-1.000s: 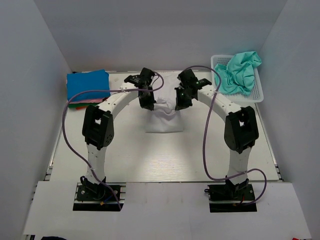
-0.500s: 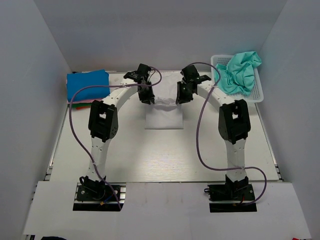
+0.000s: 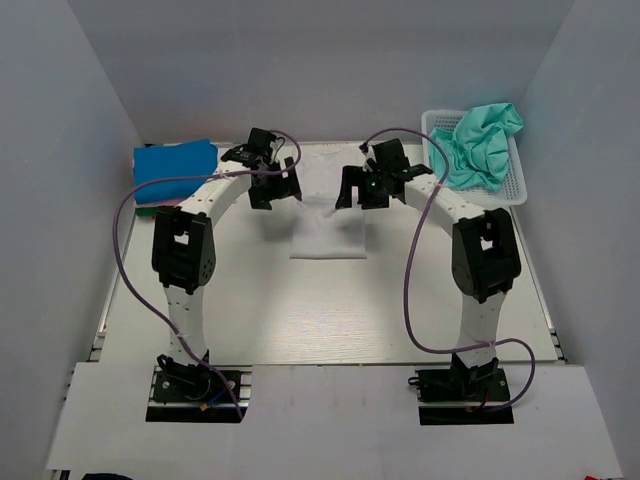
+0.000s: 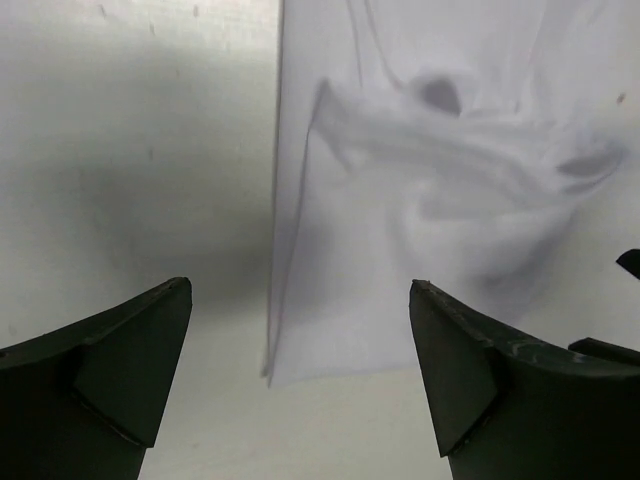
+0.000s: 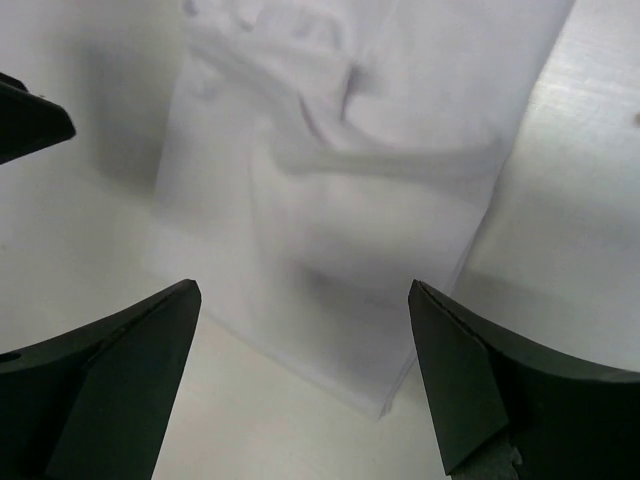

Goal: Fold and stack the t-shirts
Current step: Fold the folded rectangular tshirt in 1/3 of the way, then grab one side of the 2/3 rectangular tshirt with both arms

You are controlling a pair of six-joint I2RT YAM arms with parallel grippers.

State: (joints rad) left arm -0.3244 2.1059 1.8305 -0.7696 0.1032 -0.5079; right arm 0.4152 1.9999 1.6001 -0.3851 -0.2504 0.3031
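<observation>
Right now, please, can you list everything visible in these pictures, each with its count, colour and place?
white t-shirt: one, white, folded, table centre, between the grippers
teal-green t-shirt: one, crumpled, in the basket
stack of folded t-shirts: one stack, blue on top, other colours beneath, far left corner
mesh basket: one, white, far right corner
table: one, off-white
cables: two, purple, one per arm
left gripper: black, open, above the shirt's left edge
right gripper: black, open, above the shirt's right side
</observation>
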